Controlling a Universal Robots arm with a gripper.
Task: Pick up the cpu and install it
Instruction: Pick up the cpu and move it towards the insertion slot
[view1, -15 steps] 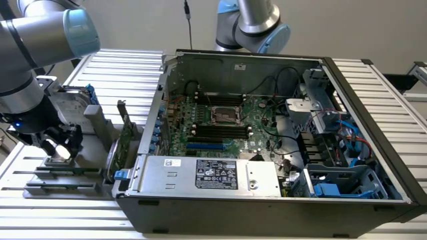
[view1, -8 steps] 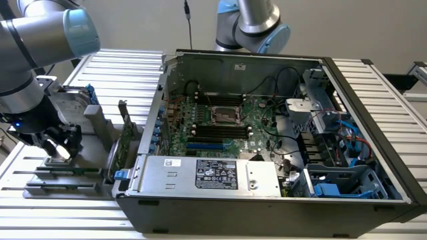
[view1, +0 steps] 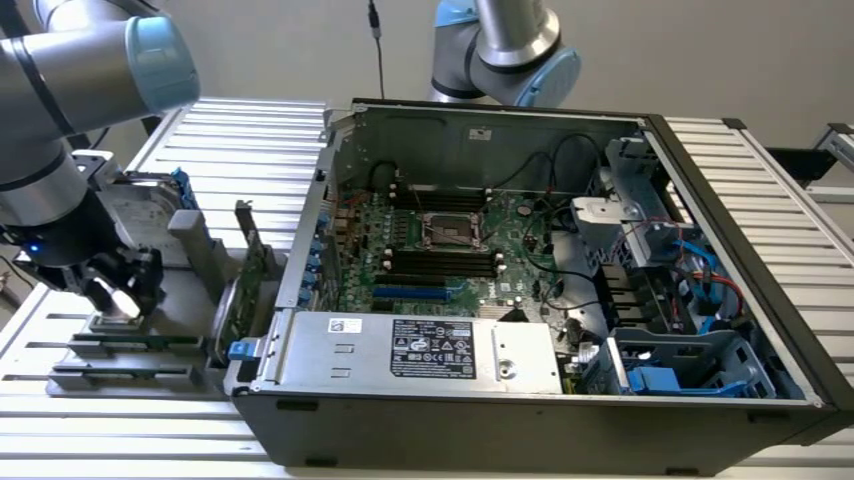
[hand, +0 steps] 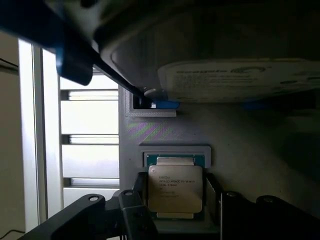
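1. Gripper: the black two-finger gripper (hand: 175, 207) on the grey robot arm (view1: 60, 130) points straight down over the grey plastic parts holder (view1: 127, 345), which stands on the white slatted metal table (view1: 747, 180) at the exterior view's left.
2. Task part: the cpu (hand: 175, 189), a small flat square chip with a dull silver-grey metal top, lies label-up in a shallow framed recess of the holder. The recess fixes it flat and square, so its side edges are exposed for gripping.
3. Hand state: the jaws are drawn in to the chip's width, one black finger (hand: 134, 210) against each of two opposite edges. This reads as a side grip on the cpu, which has not been raised from the recess.
4. Neighbouring part: a silver rectangular hard drive (hand: 240, 75) with blue brackets sits in the adjacent slot, apart from the grip.
5. Destination: the open dark-grey computer case (view1: 534, 425) lies on its side, so the empty square socket (view1: 451, 232) on the green motherboard faces upward.
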